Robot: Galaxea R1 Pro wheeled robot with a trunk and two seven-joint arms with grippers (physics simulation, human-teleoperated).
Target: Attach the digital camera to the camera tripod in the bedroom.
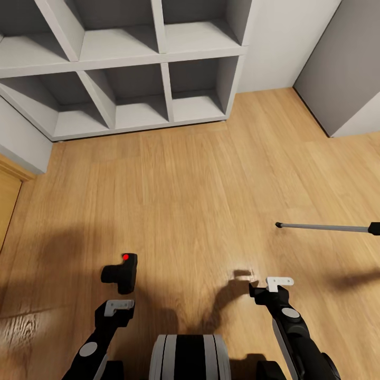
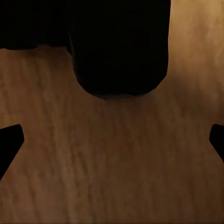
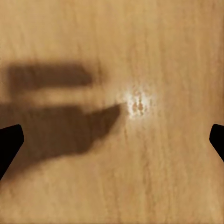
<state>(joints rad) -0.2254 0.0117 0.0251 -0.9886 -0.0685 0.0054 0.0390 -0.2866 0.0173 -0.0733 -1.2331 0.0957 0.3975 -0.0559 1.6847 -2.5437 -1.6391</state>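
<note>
Left tool (image 1: 119,305) spread, low over floor, behind digital camera (image 1: 121,273).

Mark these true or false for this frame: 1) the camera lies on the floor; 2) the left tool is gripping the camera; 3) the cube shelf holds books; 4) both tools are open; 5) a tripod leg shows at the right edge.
1) True: the digital camera lies on the wood floor.
2) False: the left tool sits just short of it, holding nothing.
3) False: the cube shelf compartments in view are bare.
4) True: the right tool is open too, its fingertips far apart.
5) True: a silver camera tripod leg reaches in there.
</note>
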